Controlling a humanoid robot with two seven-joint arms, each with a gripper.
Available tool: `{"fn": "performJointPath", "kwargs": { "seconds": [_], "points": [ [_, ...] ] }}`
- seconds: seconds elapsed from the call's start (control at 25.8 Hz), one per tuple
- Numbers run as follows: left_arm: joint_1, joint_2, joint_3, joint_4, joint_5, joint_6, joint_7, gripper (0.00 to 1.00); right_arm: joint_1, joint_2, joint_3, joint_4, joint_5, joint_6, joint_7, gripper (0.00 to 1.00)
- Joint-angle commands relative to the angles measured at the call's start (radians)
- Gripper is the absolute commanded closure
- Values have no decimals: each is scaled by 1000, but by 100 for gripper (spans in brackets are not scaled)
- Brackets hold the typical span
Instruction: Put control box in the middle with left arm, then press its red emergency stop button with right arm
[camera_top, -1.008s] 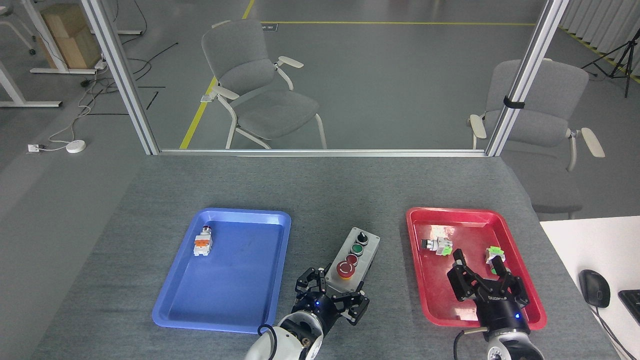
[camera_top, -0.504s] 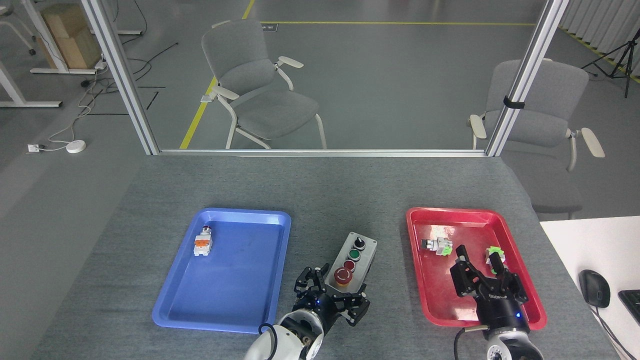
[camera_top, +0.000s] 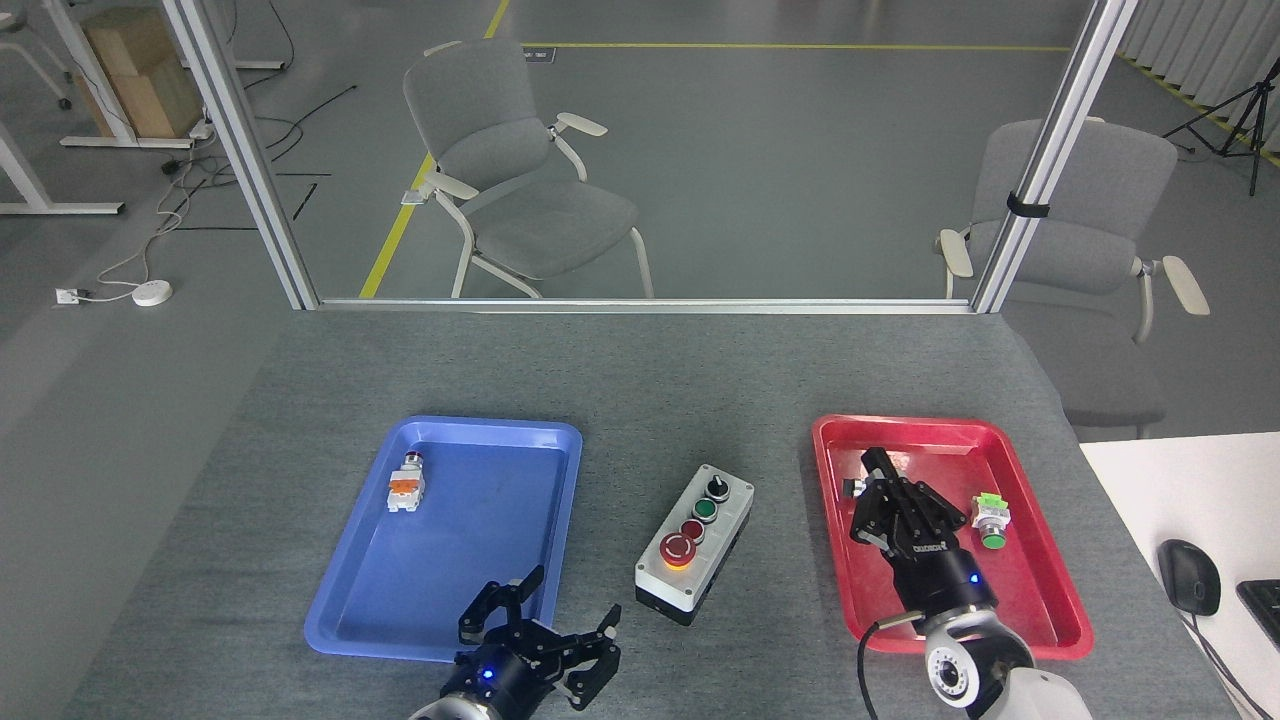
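The control box (camera_top: 695, 542) lies at lower centre on bare tabletop (camera_top: 650, 400), clear of both grippers. The left gripper (camera_top: 545, 625), fingers spread, hovers lower left of it. The right gripper (camera_top: 885, 490), fingers drawn together, sits over the red tray (camera_top: 1040, 560).

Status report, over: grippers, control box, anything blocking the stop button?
Left gripper open, empty. Right gripper over red tray, state unclear. Control box on tabletop. Emergency stop button unobstructed.

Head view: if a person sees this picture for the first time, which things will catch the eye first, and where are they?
The control box stands alone on the grey table between the blue tray on the left and the red tray on the right. Its big red emergency stop button sits at the near end. The left gripper is open near the blue tray's front corner, and the right gripper hangs over the red tray.
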Motion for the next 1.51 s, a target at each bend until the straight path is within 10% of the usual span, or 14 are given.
{"fn": "performJointPath", "kwargs": {
  "seconds": [0.0,0.39,1.47],
  "points": [
    [75,31,168,-101,12,-44,5,1,-103,9,153,92,-5,13,1,100],
    [-5,14,468,-99,112,-41,5,1,-141,68,365,189,-1,8,78,100],
    [-55,20,493,-7,185,-48,3,1,-138,115,386,270,5,0,124,100]
  ]
}}
